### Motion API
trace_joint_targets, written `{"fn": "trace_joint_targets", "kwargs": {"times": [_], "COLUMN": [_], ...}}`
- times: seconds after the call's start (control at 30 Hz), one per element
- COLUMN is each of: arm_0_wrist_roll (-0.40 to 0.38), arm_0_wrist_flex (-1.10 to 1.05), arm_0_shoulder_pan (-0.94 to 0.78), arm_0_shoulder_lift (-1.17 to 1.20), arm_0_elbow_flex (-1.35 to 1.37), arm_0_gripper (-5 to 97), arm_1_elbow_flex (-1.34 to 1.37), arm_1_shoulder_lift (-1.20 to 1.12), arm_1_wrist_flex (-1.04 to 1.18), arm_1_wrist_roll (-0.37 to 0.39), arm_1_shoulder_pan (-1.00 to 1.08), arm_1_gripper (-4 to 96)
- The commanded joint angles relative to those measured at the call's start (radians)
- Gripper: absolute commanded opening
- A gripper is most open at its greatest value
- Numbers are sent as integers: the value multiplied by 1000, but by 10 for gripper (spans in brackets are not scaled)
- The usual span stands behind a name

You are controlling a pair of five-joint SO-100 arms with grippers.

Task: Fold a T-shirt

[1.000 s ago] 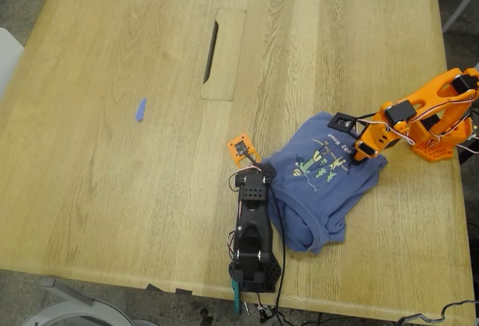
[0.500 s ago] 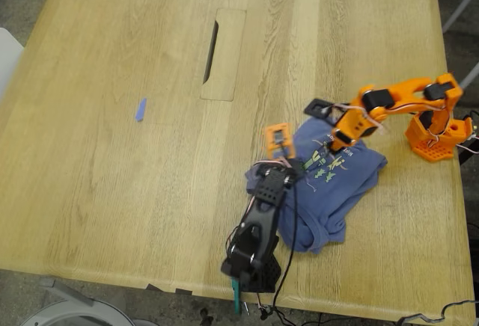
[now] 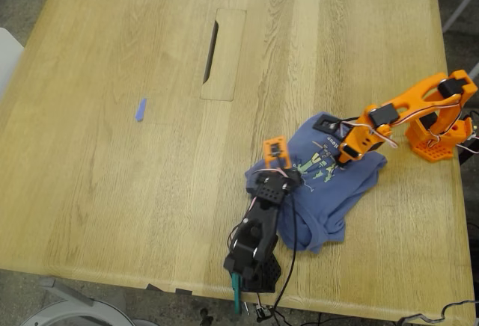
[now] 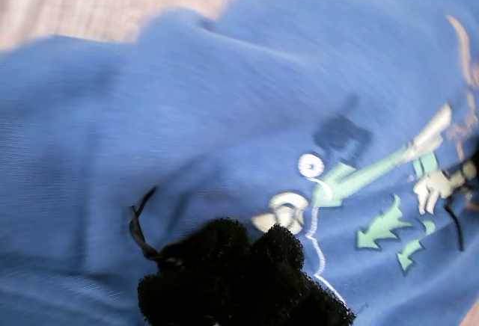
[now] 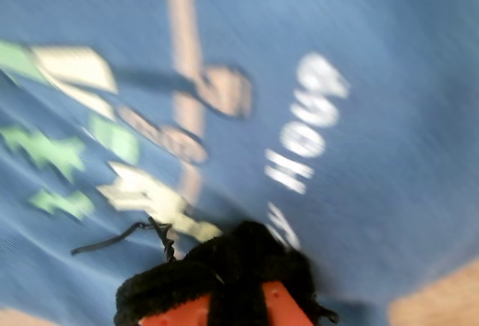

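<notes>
You see the table (image 3: 112,154) with the T-shirt (image 3: 329,191) bunched near the exterior view's lower right. My first gripper (image 3: 275,154) and my second gripper (image 3: 329,125) hover over its print; you cannot tell whether either is closed. A blue strip (image 3: 140,109) lies well apart.

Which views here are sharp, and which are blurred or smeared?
Exterior view: sharp and evenly lit on the pale wooden table. Second wrist view: heavily smeared across the blue-purple printed T-shirt. First wrist view: softer blur, print still recognisable.
</notes>
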Motion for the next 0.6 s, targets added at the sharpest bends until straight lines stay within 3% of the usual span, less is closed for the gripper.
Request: {"fn": "trace_joint_targets", "kwargs": {"times": [0.0, 0.37, 0.57], "arm_0_wrist_roll": [11, 8, 17], "arm_0_wrist_flex": [17, 160, 311], "arm_0_shoulder_pan": [-137, -403, -574], "arm_0_shoulder_lift": [109, 328, 500], "arm_0_elbow_flex": [9, 18, 21], "arm_0_gripper": [13, 16, 18], "arm_1_elbow_flex": [63, 176, 9], "arm_1_shoulder_lift": [114, 367, 400], "arm_1_wrist_flex": [26, 204, 380], "arm_1_wrist_roll": [8, 18, -15], "arm_1_shoulder_pan": [-2, 25, 216], "arm_1_gripper": [1, 1, 1]}}
